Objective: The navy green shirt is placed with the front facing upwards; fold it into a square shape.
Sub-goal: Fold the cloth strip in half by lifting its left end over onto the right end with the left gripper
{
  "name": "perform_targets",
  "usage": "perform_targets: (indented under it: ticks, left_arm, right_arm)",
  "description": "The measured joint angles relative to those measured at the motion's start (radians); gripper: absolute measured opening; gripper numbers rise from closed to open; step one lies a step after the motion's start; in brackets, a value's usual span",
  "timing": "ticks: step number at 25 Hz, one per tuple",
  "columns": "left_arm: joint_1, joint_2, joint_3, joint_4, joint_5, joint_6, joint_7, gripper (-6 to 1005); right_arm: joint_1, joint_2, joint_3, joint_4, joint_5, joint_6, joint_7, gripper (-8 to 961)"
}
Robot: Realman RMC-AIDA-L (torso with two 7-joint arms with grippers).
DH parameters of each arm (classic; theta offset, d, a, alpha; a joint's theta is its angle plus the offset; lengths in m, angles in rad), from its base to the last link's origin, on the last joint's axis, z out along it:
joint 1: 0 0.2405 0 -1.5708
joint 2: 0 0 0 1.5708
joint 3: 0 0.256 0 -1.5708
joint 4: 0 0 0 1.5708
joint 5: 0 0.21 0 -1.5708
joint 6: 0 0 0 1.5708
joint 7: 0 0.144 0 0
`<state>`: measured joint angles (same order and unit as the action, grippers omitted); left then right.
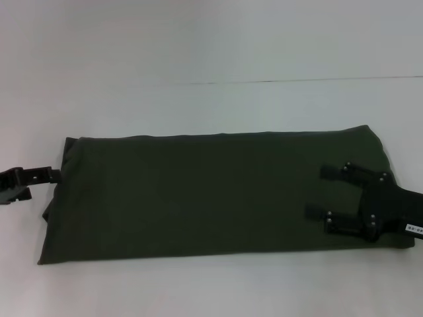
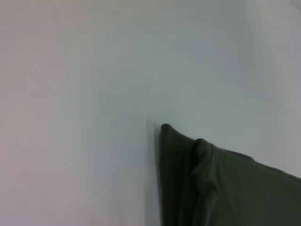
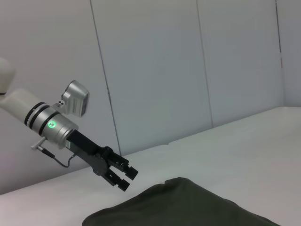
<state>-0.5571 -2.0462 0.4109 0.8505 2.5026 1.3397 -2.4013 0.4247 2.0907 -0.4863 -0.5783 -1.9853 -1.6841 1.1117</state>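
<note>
The navy green shirt (image 1: 211, 191) lies flat on the white table (image 1: 198, 105) as a long dark olive rectangle, plain side up, with no lettering showing. My right gripper (image 1: 316, 193) hovers over the shirt's right end, open, its two fingers spread wide with nothing between them. My left gripper (image 1: 45, 181) sits just off the shirt's left edge, low over the table; in the right wrist view the left gripper (image 3: 126, 179) shows its fingers wide apart and empty. A folded corner of the shirt (image 2: 211, 183) shows at the lower right of the left wrist view; the shirt's edge (image 3: 188, 205) shows in the right wrist view.
A seam line (image 1: 297, 81) runs across the table behind the shirt. White panel walls (image 3: 155, 70) stand beyond the table.
</note>
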Motion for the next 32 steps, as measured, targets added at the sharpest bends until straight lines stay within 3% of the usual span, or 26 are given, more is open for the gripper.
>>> perform_targets:
  ticks: [32]
  left_arm:
    - [-0.017, -0.011, 0.096, -0.063, 0.041, -0.09, 0.005, 872]
  right_arm:
    - [0.011, 0.0, -0.001, 0.012, 0.005, 0.001, 0.014, 915]
